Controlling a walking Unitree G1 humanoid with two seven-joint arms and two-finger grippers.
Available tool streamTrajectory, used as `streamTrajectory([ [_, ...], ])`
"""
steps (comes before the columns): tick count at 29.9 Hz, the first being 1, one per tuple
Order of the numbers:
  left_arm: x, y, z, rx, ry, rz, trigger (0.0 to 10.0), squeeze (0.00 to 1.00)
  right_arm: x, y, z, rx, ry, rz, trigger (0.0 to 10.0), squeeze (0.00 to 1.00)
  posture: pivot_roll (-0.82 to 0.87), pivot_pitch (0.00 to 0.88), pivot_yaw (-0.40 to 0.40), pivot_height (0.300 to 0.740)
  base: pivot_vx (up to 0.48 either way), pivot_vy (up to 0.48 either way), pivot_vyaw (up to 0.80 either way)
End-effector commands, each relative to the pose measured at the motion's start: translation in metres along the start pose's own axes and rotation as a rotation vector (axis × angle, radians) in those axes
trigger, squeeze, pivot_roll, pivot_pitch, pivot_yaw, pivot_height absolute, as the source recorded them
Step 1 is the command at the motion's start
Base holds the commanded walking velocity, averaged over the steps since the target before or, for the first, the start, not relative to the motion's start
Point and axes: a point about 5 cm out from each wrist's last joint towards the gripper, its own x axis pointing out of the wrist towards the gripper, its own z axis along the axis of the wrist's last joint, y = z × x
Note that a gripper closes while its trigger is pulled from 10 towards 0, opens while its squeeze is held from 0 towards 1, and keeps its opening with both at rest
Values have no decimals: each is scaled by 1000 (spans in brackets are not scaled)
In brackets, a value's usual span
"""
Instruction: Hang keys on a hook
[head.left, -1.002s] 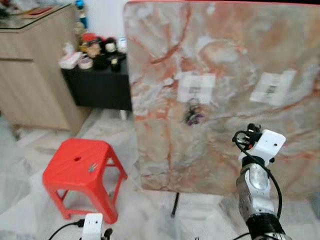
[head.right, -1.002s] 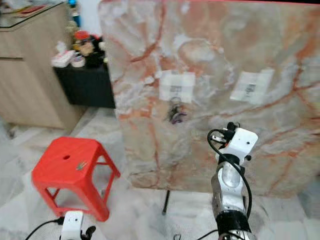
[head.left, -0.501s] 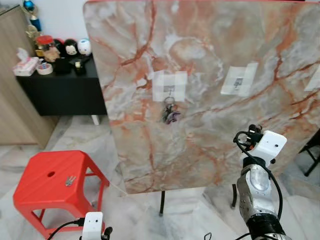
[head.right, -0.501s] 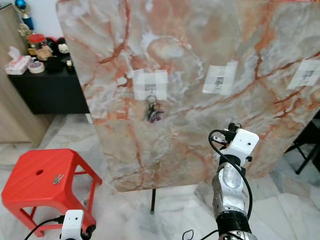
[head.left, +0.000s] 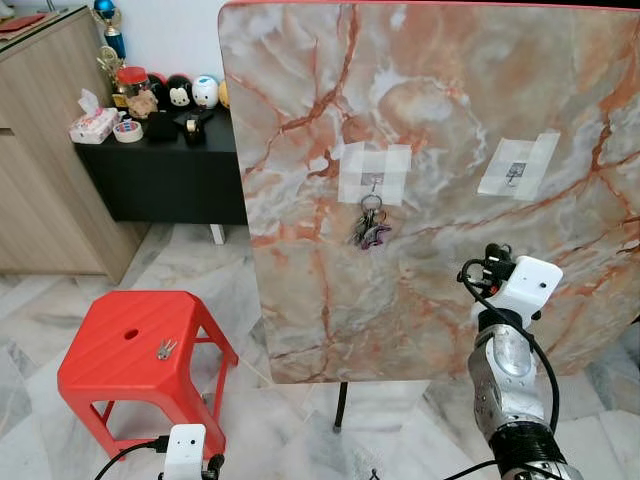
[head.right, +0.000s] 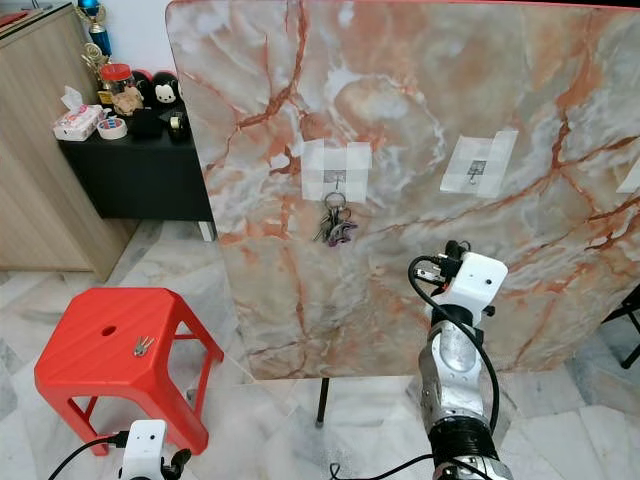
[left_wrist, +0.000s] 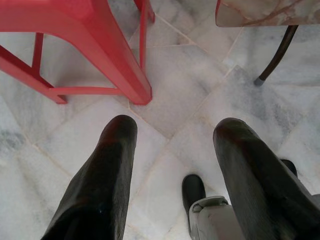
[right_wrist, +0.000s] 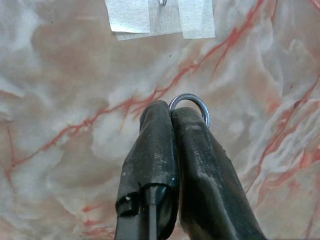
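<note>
I am looking at a marble-patterned board (head.left: 440, 150) standing upright on thin dark legs over a pale marble floor (head.left: 250, 290). Two taped hooks are showing on its face: the left hook (head.left: 372, 180) is carrying a bunch of keys (head.left: 369, 226) that is hanging flat against the board, and the right hook (head.left: 515, 171) is sitting bare inside its patch of tape. My right arm (head.left: 505, 370) is standing raised in front of the board, below the bare hook. In the right wrist view, the right gripper (right_wrist: 172, 112) is pinching a metal key ring (right_wrist: 191, 104) between its pressed-together fingers (right_wrist: 152, 150), the ring's arc sticking out past the tips, with the taped hook just above on the board. My left gripper (left_wrist: 175, 132) is hanging low with its fingers spread apart, pointing at the floor beside a leg of the red plastic stool (head.left: 140, 350). A second set of keys (head.left: 165, 348) is lying on the stool's seat, near its centre hole. A black side table (head.left: 165, 165) crowded with small items is standing behind, next to a wooden cabinet (head.left: 50, 150).
</note>
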Motion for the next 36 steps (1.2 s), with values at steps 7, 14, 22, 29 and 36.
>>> streamTrajectory([
  [7, -1, 0, -3, 6, 15, 2, 10000, 0, -8, -6, 4, -88, -62, -47, 10000, 0, 18, 0, -17, 740, 220, 0, 0],
  [14, -1, 0, -4, 4, 16, 3, 10000, 0, -18, -19, 3, -107, -75, -93, 10000, 0, 10, 0, -20, 740, 264, 0, 0],
  [22, -1, 0, -4, 0, 17, 4, 10000, 0, -22, -20, 4, -134, -65, -42, 10000, 0, 8, 0, -23, 740, 264, 0, 0],
  [29, -1, 1, -5, -3, 21, 5, 10000, 0, -26, -32, 11, -149, -93, -109, 10000, 0, 3, 0, -22, 740, 224, 0, 0],
  [36, -2, 1, -5, -5, 21, 5, 10000, 0, -32, -34, 15, -145, -121, -181, 10000, 0, 11, 0, -21, 740, 0, 0, 0],
])
